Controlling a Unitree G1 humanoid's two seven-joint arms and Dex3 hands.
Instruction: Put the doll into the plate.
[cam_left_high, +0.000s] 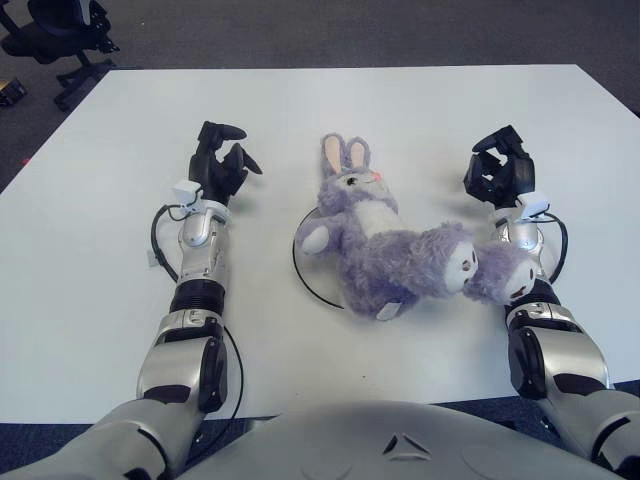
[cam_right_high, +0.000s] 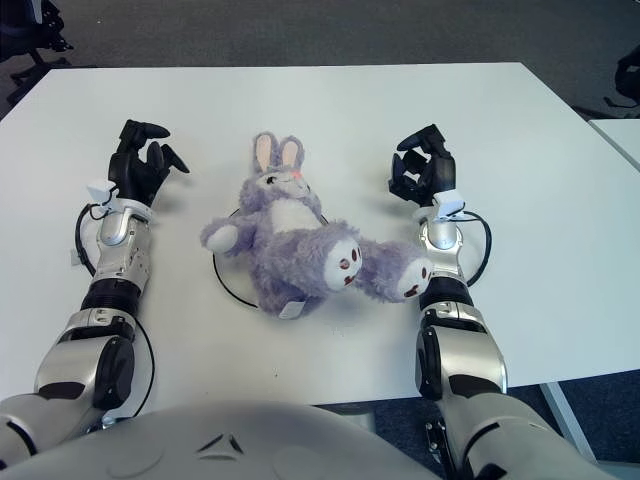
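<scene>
**Lying across the plate: purple rabbit doll between two empty hands**

Sprawling on its back, the purple rabbit doll covers most of the plate, of which only a thin dark rim shows at the doll's left side. Its head and pink-lined ears point away from the robot, and its two round feet stretch toward the robot's right, the outer foot touching the right forearm. The left hand sits over the white bench, well to the left of the doll, fingers mostly curled and holding nothing. The right hand shows near the doll's head on the right side, apart from it; its fingers are curled inward around nothing. A black office chair stands on the floor beyond the bench's far left corner.
</scene>
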